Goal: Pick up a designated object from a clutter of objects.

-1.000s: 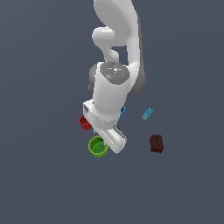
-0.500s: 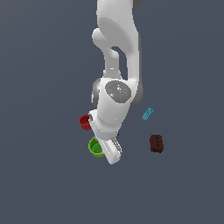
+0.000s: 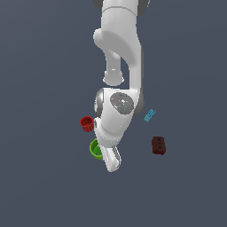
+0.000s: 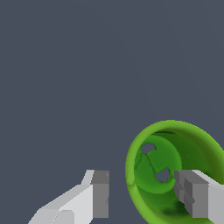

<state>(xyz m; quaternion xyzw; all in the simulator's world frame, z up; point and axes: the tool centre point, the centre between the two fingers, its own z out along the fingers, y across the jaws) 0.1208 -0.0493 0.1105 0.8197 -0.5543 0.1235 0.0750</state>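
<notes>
Hovering low in the exterior view: the claw (image 3: 111, 165), fingers hidden behind the arm. The green cup (image 3: 95, 149) stands on the worktop (image 3: 44, 177), touching the arm's outline on the exterior view's left, partly covered. Red cup (image 3: 87, 123) just beyond; cyan block (image 3: 149, 115) and dark red brick (image 3: 158, 145) well apart on the right.

Wrist view: claw (image 4: 144, 197) spread wide, holding nothing. One finger (image 4: 194, 197) sits over the cup's hollow, the other finger (image 4: 99, 192) outside the wall, so the near rim (image 4: 129, 170) lies between them. Judgement: a rim pinch, not a full straddle.
</notes>
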